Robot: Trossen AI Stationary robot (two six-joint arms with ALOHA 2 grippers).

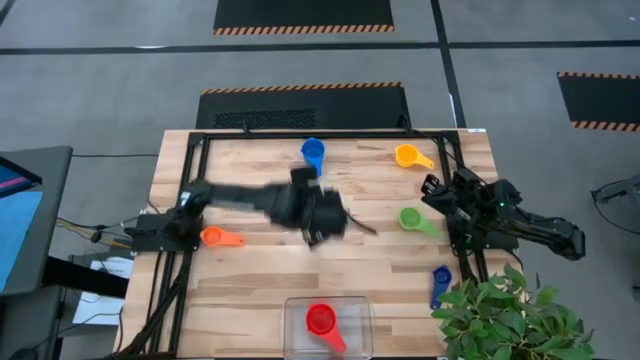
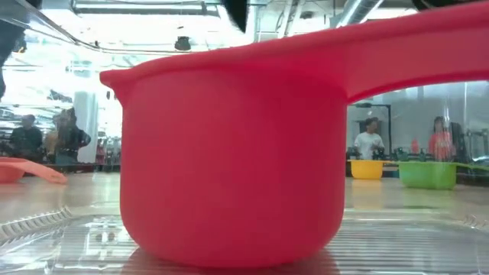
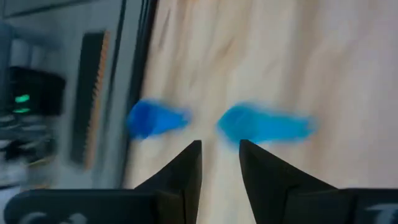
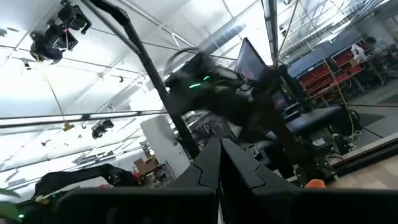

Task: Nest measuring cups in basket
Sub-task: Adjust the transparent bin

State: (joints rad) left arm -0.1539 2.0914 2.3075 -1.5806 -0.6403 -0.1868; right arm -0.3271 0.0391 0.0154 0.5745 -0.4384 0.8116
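Note:
The red cup [image 1: 322, 322] [image 2: 229, 153] stands upright on the floor of the clear basket [image 1: 296, 318] at the table's near edge. A light blue cup [image 1: 313, 152] sits near the far edge. In the left wrist view it is two smeared blue shapes [image 3: 155, 118] [image 3: 264, 123]; whether they are one cup or two, I cannot tell. My left gripper [image 1: 306, 180] [image 3: 221, 146] is part open and moves high above the table, touching nothing. The orange cup [image 1: 215, 237], yellow cup [image 1: 408, 156], green cup [image 1: 412, 219] and dark blue cup [image 1: 441, 283] lie scattered on the table. My right gripper [image 1: 435, 190] [image 4: 219, 149] is shut and waits at the right edge.
A potted plant [image 1: 500, 315] crowds the table's near right corner beside the dark blue cup. A black frame [image 1: 200, 140] runs along the far edge and the sides. People stand in the room behind the table [image 2: 370, 141]. Bare wood lies between the basket and my left arm.

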